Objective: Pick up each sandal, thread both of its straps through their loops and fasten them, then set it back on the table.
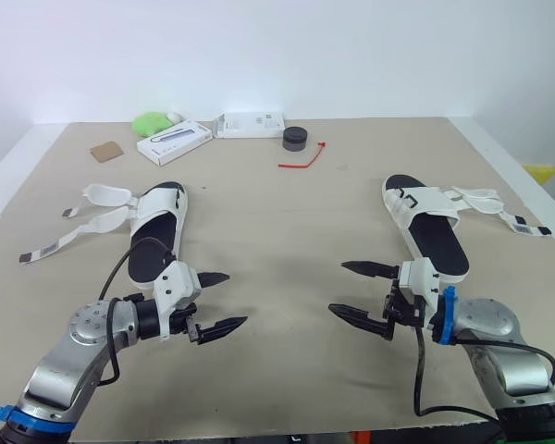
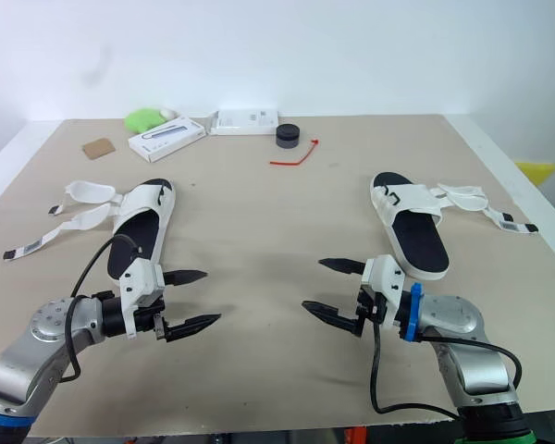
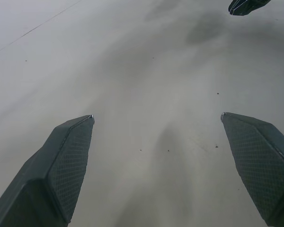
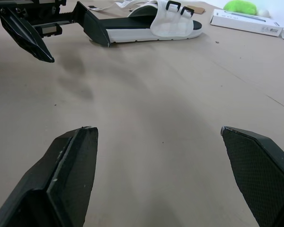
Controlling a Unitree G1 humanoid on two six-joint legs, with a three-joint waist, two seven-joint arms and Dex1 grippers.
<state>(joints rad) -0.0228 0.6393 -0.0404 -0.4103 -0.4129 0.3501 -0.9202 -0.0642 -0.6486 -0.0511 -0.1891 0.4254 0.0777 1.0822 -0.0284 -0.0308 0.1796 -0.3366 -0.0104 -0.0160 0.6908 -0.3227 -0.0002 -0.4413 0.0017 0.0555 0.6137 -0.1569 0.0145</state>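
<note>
My left tool (image 1: 233, 298) is released, its two fingers spread wide and holding nothing. My right tool (image 1: 339, 287) is likewise released and empty. The two tools face each other, tips apart, above the counter (image 1: 277, 222).

Sandals counted: two, both white with black footbeds, both lying on the counter.
- The first sandal (image 1: 157, 231) lies just beyond my left tool, its two straps (image 1: 104, 195) loose and trailing outward.
- The second sandal (image 1: 425, 227) lies just beyond my right tool, its straps (image 1: 486, 197) also loose.

Far beyond both tools:
- one long white box (image 1: 174, 141)
- one flat white box (image 1: 250, 124)
- one green object (image 1: 151, 121)
- one dark round container (image 1: 295, 139)
- one red cord (image 1: 305, 159)
- one brown card (image 1: 106, 151)
</note>
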